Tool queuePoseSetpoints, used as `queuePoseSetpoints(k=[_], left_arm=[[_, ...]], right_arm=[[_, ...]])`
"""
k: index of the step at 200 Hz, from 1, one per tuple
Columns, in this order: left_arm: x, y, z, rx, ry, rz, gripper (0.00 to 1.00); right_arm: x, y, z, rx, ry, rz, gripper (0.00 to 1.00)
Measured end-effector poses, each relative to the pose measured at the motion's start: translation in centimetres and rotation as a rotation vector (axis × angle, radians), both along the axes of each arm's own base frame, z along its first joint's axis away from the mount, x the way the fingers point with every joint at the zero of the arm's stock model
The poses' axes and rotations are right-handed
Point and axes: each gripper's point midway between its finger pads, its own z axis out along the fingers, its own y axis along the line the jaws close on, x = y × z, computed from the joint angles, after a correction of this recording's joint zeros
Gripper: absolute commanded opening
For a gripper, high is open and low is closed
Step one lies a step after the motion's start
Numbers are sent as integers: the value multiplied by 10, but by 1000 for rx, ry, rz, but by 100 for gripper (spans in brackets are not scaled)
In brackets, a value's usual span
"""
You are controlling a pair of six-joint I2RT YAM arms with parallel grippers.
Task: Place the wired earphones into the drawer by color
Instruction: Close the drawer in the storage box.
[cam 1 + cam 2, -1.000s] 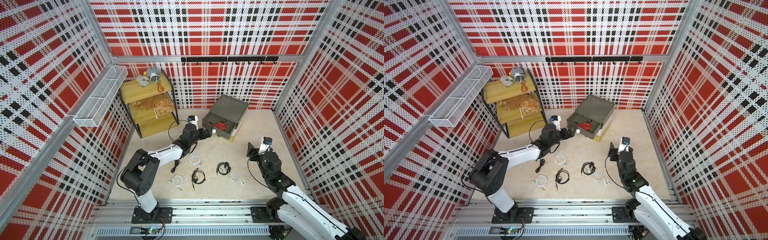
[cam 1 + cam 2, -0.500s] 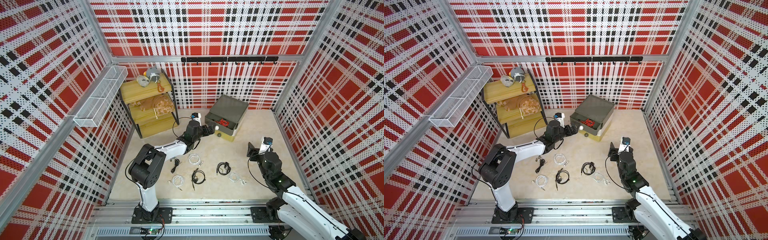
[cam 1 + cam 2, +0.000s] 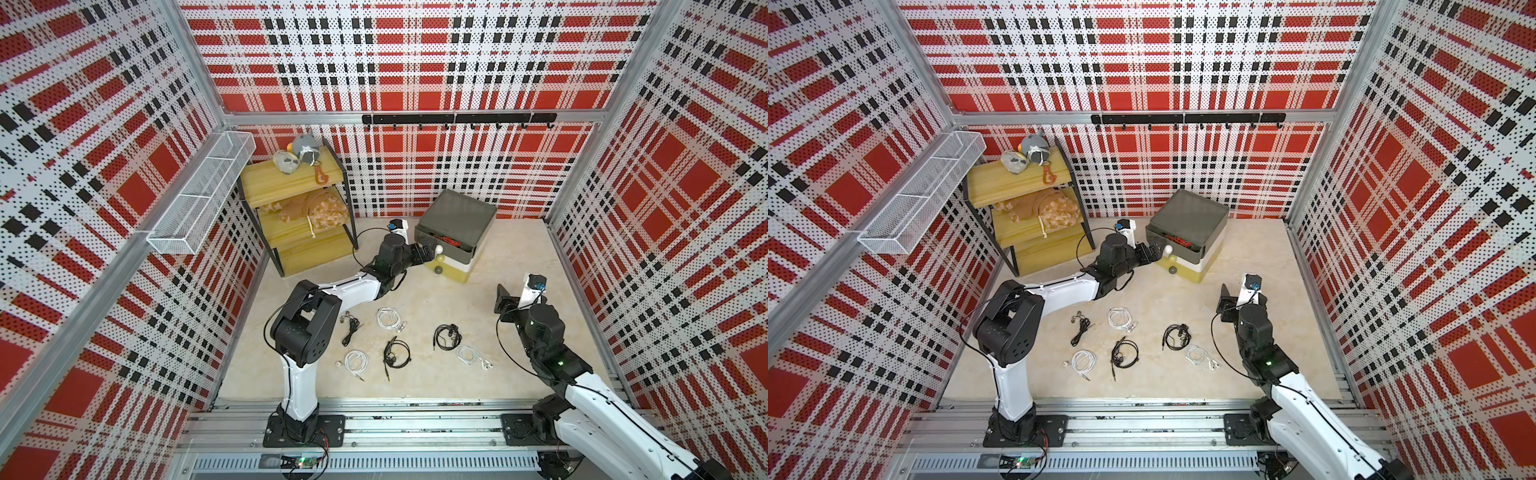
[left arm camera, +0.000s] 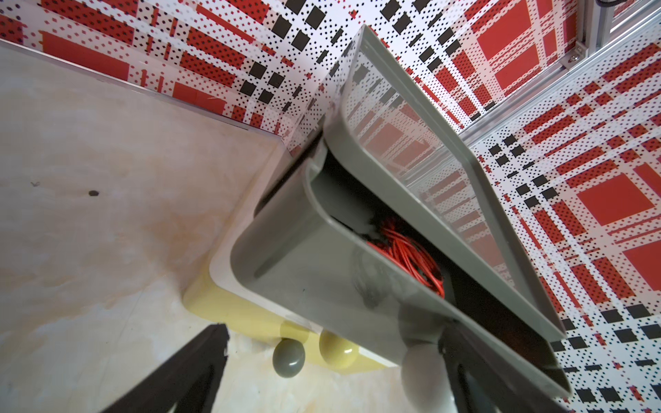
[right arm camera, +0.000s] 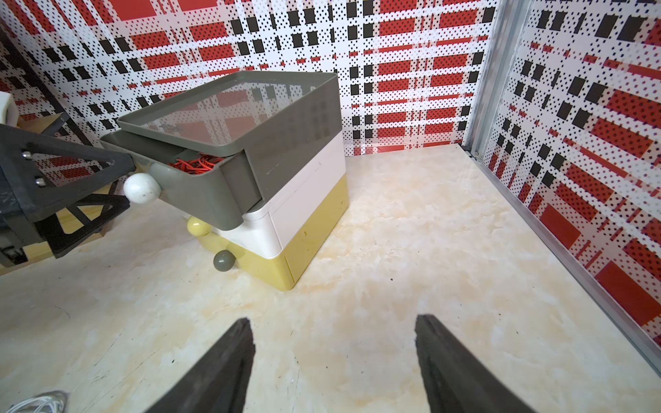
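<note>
Left hand (image 3: 431,252), spread wide, flanks the white knob (image 3: 438,250) on the top drawer (image 3: 457,249), likely to shut red earphones (image 3: 446,240) inside. Other earphones (image 3: 390,319) wait well away from that drawer.

A robotics lab cell: plaid perforated walls (image 3: 415,62) on aluminium framing (image 3: 415,117); arms (image 3: 357,286) bolted to a rail (image 3: 415,424).

Inside the drawer (image 4: 322,271), the red earphones (image 4: 411,254) lie mostly hidden under its top. At the drawer's front the white knob (image 4: 425,372) is blurred, and the left fingers (image 4: 193,372) run off the edge. Whether they touch it is unclear. Well away from the drawer, a white earphone (image 5: 39,402) is cut off.
</note>
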Motion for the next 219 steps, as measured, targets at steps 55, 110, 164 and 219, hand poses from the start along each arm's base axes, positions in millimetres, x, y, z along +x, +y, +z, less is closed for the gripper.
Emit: queuePoseSetpoints(k=[55, 110, 164, 219], left_arm=[[10, -9, -4, -14, 11, -10, 99], [18, -16, -5, -33, 20, -15, 99], [19, -18, -3, -43, 22, -20, 99], [-2, -3, -14, -45, 36, -3, 96]], right_arm=[[0, 0, 0, -1, 0, 0, 77], [0, -1, 0, -4, -1, -4, 77], [0, -1, 0, -5, 1, -4, 77], [1, -1, -1, -5, 3, -4, 77]])
